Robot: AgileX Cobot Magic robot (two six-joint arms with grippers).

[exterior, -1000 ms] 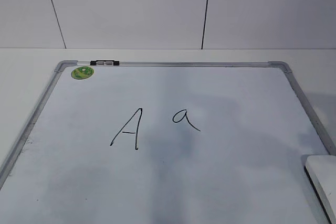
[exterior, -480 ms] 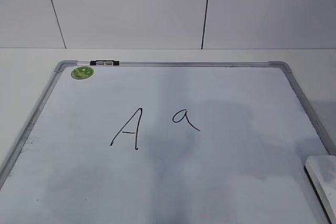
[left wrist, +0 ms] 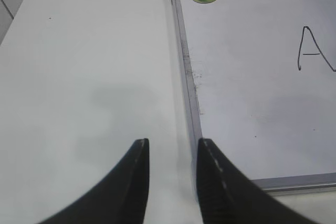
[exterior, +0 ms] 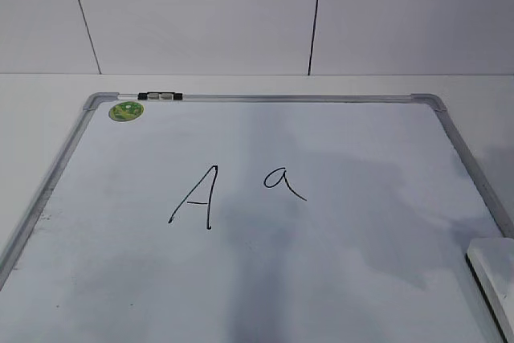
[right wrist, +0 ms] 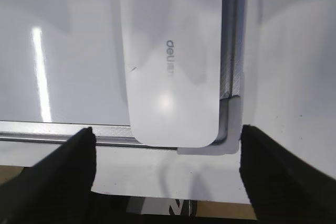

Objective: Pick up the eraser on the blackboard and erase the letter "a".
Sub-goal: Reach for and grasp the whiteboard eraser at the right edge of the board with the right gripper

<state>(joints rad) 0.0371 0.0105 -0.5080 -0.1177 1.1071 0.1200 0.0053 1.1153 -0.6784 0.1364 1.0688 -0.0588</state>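
The blackboard (exterior: 385, 142) is a white board with a silver frame, lying flat on the table. The small letter "a" (exterior: 283, 181) is written near its middle, right of a tall "A" (exterior: 197, 197). The white eraser (exterior: 494, 272) lies in the board's near right corner; in the right wrist view the eraser (right wrist: 170, 51) fills the middle. My right gripper (right wrist: 167, 140) is open wide above the eraser's near end, not touching it. My left gripper (left wrist: 172, 148) is open and empty over the table beside the board's left frame (left wrist: 189, 77).
A round green sticker (exterior: 126, 110) and a small black-and-white clip (exterior: 160, 96) sit at the board's far left corner. The white table (left wrist: 89, 61) stretches left of the board. The table's front edge shows in the right wrist view (right wrist: 157, 195). A tiled wall stands behind.
The shadows on the board's right side have shifted and grown. The eraser, board and letters have not moved.
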